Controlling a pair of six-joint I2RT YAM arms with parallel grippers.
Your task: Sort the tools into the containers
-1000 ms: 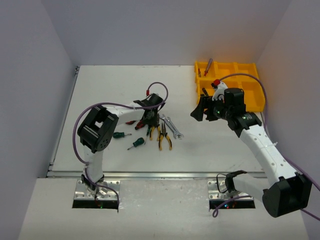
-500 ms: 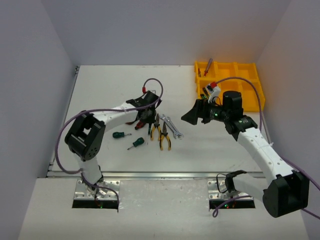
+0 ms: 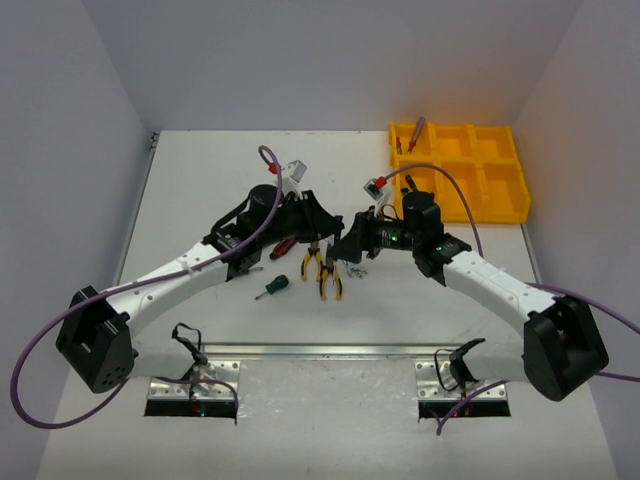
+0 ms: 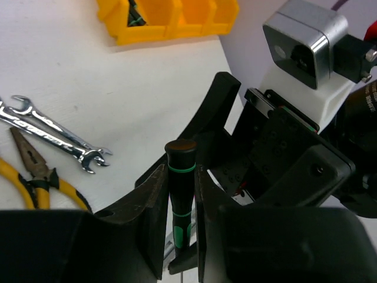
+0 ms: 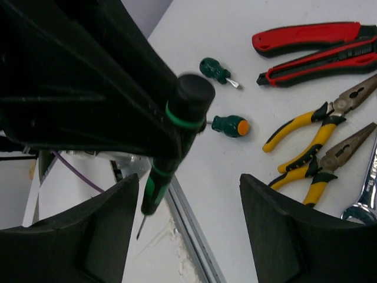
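Left gripper (image 4: 179,180) clamped on black-green screwdriver (image 4: 181,154), held above mid-table, right gripper (image 5: 188,186) facing it with jaws spread wide, pliers (image 3: 322,268) and wrenches (image 4: 53,127) on table beneath, yellow tray (image 3: 497,207) far right.

Yellow tray (image 4: 177,29) cut off at top edge, pliers (image 4: 36,171) cropped left, screwdriver (image 4: 179,188) shaft partly hidden between jaws
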